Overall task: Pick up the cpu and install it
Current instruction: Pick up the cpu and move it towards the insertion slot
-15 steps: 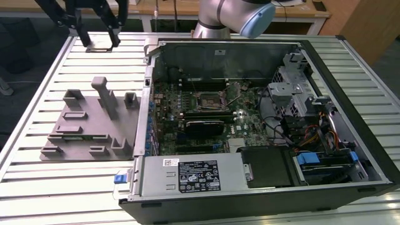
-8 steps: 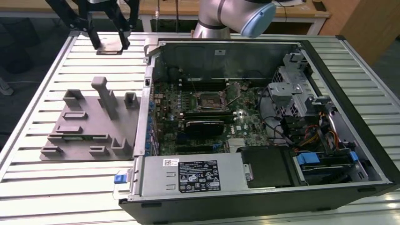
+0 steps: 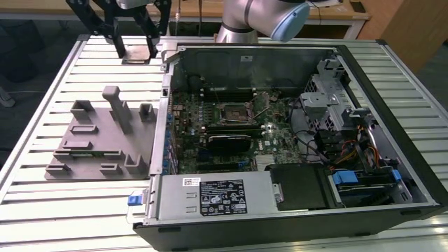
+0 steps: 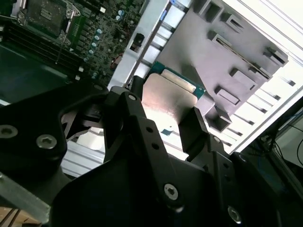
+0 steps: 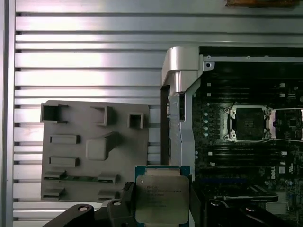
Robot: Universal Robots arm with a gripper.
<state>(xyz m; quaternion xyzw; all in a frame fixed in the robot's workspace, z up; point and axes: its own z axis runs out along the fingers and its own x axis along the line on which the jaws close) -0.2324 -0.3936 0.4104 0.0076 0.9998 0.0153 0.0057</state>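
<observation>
Black fingers of the gripper are clenching the cpu by two opposite edges, carrying it flat above the slatted table. The arm is reaching across toward the exterior view's left, hanging the chip just outside the open computer case, near the grey tray and well apart from the black socket.

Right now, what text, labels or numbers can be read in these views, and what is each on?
cpu lid, held in the gripper: engraved lines, too blurred to read.
power supply labels: print too small to read.
sticker on the case wall: too small to read.
motherboard: white lettering, too blurred to read.
Nothing can be quoted reliably.
</observation>
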